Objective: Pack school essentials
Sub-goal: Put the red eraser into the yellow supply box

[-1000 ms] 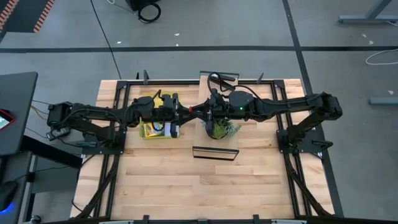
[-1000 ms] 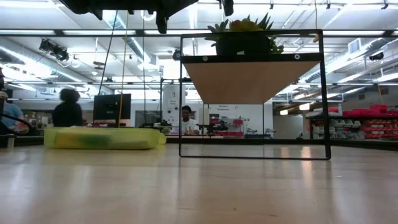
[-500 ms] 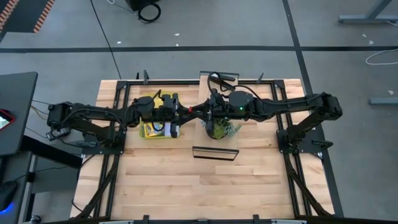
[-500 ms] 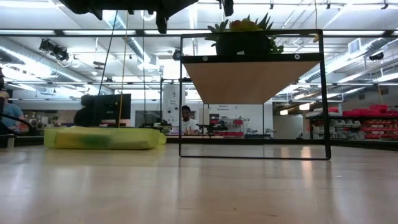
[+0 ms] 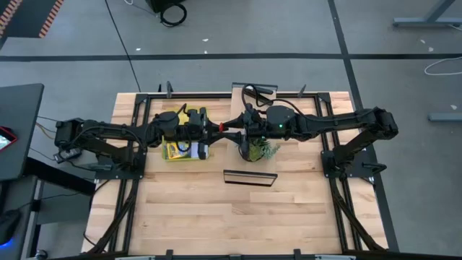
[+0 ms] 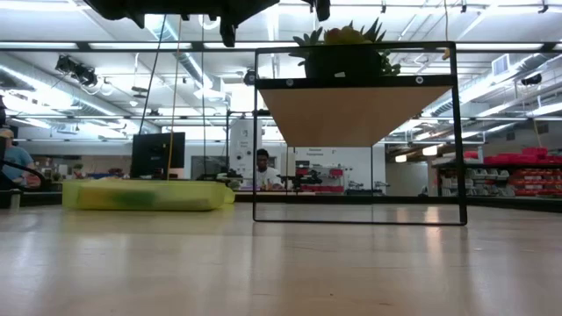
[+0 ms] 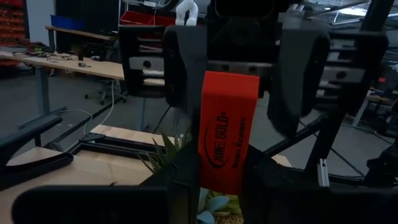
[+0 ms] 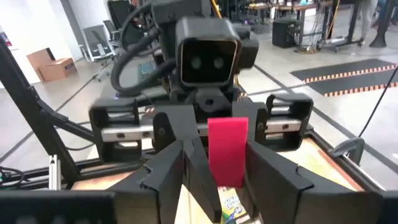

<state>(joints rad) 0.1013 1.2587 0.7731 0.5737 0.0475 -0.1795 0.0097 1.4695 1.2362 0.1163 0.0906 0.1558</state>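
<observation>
A small red block (image 7: 227,130) is held in the air between my two grippers, which face each other above the table's far middle. My left gripper (image 7: 224,177) is shut on it and also shows in the high view (image 5: 215,131). My right gripper (image 8: 227,171), also in the high view (image 5: 237,130), is open. Its fingers stand on either side of the block's free end (image 8: 227,146). The yellow-and-green crayon box (image 5: 177,149) lies in a yellow-green tray under the left arm. The pad and pencils are not in view. My left gripper pinches the red block between its two fingers by the end nearest the left arm (image 7: 219,177). The fingers come level from the table's left. The block is lifted clear of the table and sticks out toward the right gripper.
The green spiky potted plant (image 5: 258,150) stands on a raised black-framed shelf just below the right gripper. A black-framed panel (image 5: 249,177) stands upright nearer the front. The black rail frame (image 5: 144,108) runs along the table's sides. People show in the room beyond the table.
The right gripper has opened a little. The left gripper has kept its hold on the red block.
</observation>
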